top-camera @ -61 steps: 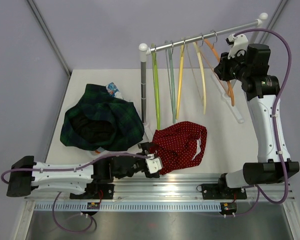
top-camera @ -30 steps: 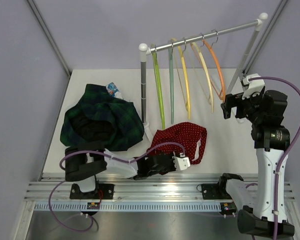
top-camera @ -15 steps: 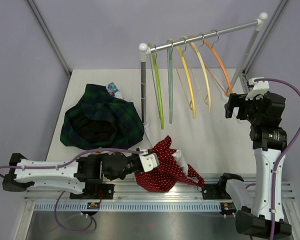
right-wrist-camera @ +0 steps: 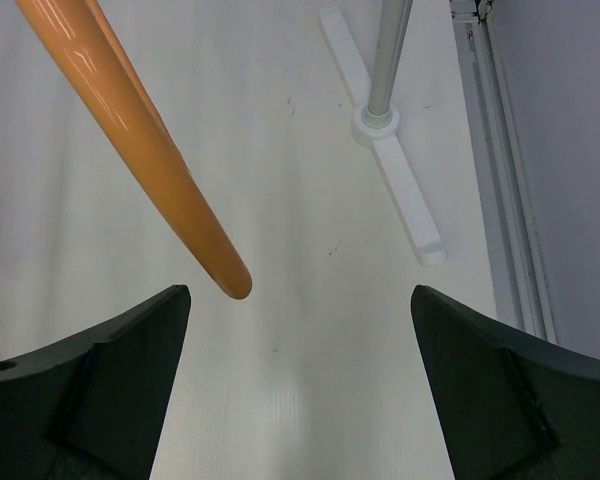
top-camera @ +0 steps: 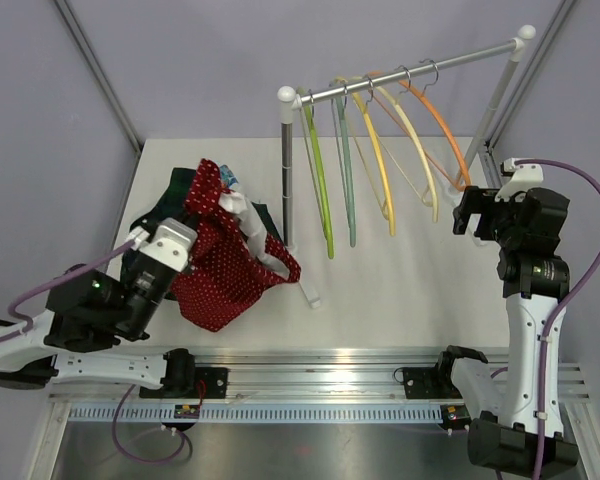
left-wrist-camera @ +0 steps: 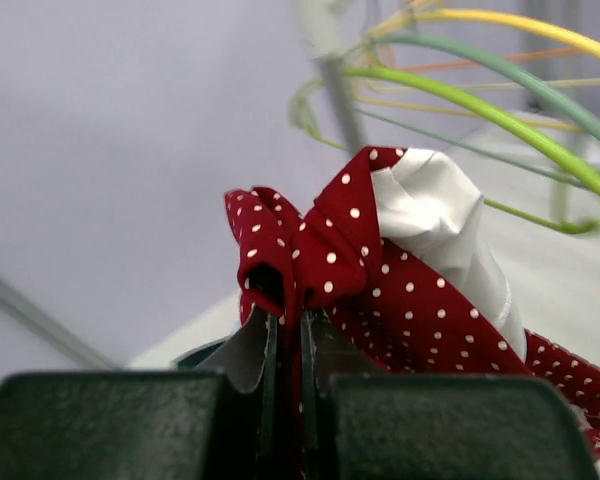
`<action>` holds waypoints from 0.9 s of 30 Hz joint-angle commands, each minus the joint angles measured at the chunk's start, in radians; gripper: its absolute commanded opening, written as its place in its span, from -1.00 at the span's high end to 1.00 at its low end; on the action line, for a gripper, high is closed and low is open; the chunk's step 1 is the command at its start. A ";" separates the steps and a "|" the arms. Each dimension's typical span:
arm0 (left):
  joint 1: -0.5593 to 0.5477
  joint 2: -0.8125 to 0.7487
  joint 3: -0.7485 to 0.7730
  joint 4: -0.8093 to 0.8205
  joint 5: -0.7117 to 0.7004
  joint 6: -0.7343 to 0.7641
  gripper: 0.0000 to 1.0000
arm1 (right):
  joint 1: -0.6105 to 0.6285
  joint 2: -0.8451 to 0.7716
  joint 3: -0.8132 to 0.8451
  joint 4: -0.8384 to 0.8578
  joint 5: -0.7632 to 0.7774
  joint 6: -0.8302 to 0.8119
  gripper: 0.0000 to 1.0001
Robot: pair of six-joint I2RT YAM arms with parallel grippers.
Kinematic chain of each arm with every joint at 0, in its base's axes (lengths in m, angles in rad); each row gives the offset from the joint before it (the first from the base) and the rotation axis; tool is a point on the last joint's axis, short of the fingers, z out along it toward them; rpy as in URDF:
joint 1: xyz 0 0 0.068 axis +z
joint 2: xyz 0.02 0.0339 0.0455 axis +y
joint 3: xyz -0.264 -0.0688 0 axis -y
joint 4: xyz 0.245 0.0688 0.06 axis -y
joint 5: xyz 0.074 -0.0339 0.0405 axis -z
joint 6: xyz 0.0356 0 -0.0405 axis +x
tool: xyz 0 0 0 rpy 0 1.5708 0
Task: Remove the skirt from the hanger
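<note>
The red polka-dot skirt with a white lining hangs bunched from my left gripper, lifted above the left side of the table. In the left wrist view the jaws of that gripper are shut on a fold of the skirt. No hanger is inside the skirt. Several bare hangers hang on the rail, the orange hanger furthest right. My right gripper is open and empty beside the orange hanger's lower tip; in the right wrist view the gripper shows the hanger's tip and the rack's post and foot between its fingers, over the table.
A dark plaid garment lies piled at the back left, partly under the lifted skirt. The rack's left post stands mid-table, and its right foot lies near the right edge. Green, teal and yellow hangers swing.
My left arm has swung the skirt from the near table edge up and left, over the plaid pile. The hangers have swung right. The right arm has moved down and aside.
</note>
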 commanded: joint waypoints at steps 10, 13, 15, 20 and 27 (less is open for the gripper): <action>0.011 0.066 0.220 0.735 -0.129 0.791 1.00 | -0.021 0.011 -0.003 0.069 -0.030 0.033 -0.99; 0.014 0.157 0.268 0.802 -0.144 0.868 1.00 | -0.024 0.006 -0.001 0.066 -0.038 0.037 -0.99; 0.038 0.182 0.304 0.754 -0.138 0.812 1.00 | -0.027 0.002 -0.003 0.065 -0.041 0.039 -0.99; 0.476 0.327 0.412 0.192 0.091 0.289 1.00 | -0.030 -0.012 0.000 0.054 -0.059 0.041 -0.99; 1.108 0.429 0.320 -0.029 0.605 -0.280 1.00 | -0.035 -0.055 0.011 0.025 -0.071 0.031 -0.99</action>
